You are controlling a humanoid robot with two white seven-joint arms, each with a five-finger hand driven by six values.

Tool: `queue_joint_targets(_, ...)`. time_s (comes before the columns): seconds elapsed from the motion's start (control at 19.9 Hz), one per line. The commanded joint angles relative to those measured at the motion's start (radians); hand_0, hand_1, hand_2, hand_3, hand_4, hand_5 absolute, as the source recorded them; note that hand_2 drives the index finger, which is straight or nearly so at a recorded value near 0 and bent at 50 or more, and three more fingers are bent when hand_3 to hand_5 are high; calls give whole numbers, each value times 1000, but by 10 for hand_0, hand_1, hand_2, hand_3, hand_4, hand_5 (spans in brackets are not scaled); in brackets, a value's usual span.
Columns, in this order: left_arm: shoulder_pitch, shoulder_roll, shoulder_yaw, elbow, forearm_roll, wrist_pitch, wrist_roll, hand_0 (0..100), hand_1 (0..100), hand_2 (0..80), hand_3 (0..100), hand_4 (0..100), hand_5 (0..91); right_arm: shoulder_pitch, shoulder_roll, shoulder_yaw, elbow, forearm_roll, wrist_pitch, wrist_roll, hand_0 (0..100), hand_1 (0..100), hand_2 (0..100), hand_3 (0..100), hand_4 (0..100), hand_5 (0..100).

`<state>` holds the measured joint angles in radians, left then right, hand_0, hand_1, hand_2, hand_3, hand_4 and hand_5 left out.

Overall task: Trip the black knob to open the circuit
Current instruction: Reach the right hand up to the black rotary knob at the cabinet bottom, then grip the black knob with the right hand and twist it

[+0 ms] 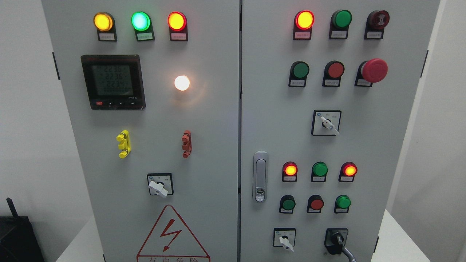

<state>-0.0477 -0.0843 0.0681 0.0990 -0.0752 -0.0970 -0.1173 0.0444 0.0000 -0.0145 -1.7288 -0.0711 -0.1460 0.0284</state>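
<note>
Grey metal two-door control cabinet (218, 145) fills head view. Black rotary knob on black square plate (336, 240) sits at lower right corner of right door, right of small white-handled selector switch (284, 241), below round green push button (342, 202). Grey cable runs down-right from knob. Neither robot hand visible, so hand state cannot be told.

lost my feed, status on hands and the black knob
Both hands out of view. Black knob at panel's lower right, untouched, handle angled down-right. Nothing blocking it.
</note>
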Motion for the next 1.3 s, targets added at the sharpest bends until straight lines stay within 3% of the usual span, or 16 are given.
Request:
queue_joint_targets(0.0,0,0,1,-16,0,0,1,120,389,0,0,0,0,2,17,13,-8,2,0,-1,0,0,0,1000,1000,1000)
queue_joint_targets(1.25,0,0,-1,-16,0,0,1,120,389,0,0,0,0,17,25,59,-23,7,-1,1,0,0,0,1000,1000,1000)
